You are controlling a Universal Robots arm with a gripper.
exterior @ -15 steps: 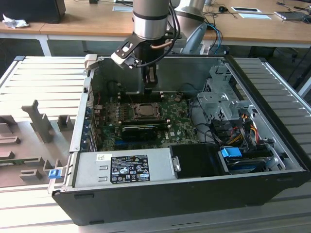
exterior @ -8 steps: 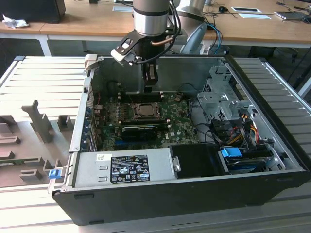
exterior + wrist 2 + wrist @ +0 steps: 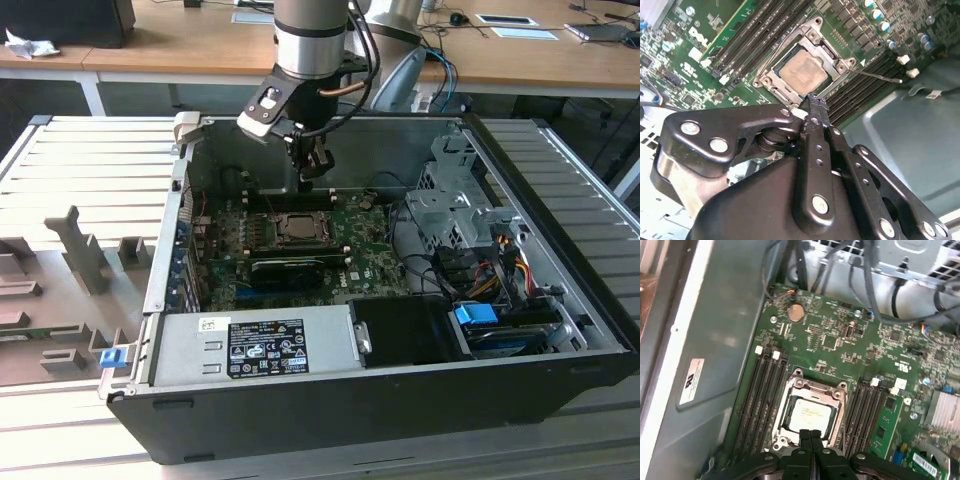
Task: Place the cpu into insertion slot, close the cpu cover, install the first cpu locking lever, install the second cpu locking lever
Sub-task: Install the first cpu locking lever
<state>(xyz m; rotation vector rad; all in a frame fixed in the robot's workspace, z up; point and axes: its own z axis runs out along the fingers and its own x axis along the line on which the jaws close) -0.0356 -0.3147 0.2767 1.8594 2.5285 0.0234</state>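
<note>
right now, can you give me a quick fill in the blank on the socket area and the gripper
Inside the cpu cover's square cut-out lies the ____.
The gripper hangs close above it, holding nothing, with its fingers ____.
The circuit board around the socket is ____ in colour.
Missing words: cpu; shut; green.

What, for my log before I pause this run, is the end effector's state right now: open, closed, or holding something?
End effector: closed, holding nothing, tips by the edge of the cpu cover.
</note>
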